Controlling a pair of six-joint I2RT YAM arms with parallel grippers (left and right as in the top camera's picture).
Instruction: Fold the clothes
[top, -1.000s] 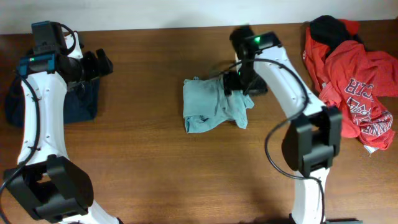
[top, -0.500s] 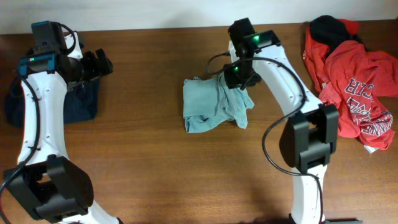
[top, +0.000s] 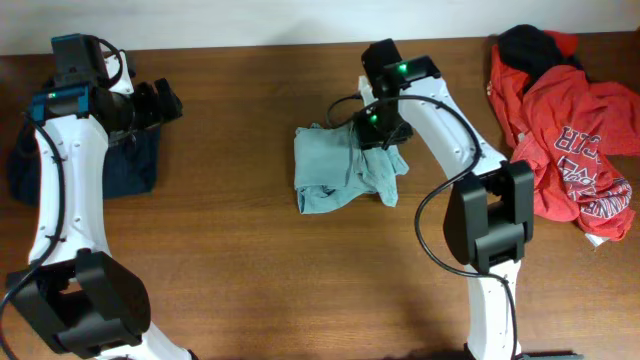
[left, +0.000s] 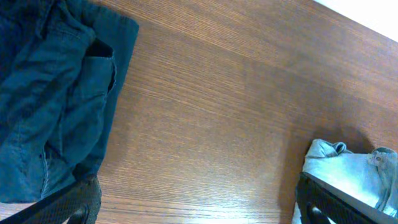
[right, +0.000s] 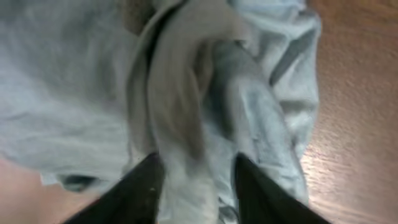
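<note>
A crumpled pale teal garment (top: 340, 172) lies at the table's middle; the left wrist view catches its corner (left: 348, 167). My right gripper (top: 376, 126) is at its upper right edge. In the right wrist view the gripper (right: 196, 186) is still closing on a raised fold of the teal cloth (right: 180, 93), which fills the gap between the two black fingers. My left gripper (top: 160, 103) hovers at the far left beside folded dark blue jeans (top: 130, 165). It (left: 199, 208) stands wide open over bare wood, the jeans (left: 50, 93) lying to its left.
A heap of red clothes (top: 570, 130) with white print lies at the right edge of the table, with a black garment (top: 530, 45) on top at the back. Brown wood (top: 240, 260) shows along the front.
My right gripper has shifted a little left onto the teal garment's edge and is still closing its fingers on a fold. The left arm has not moved.
</note>
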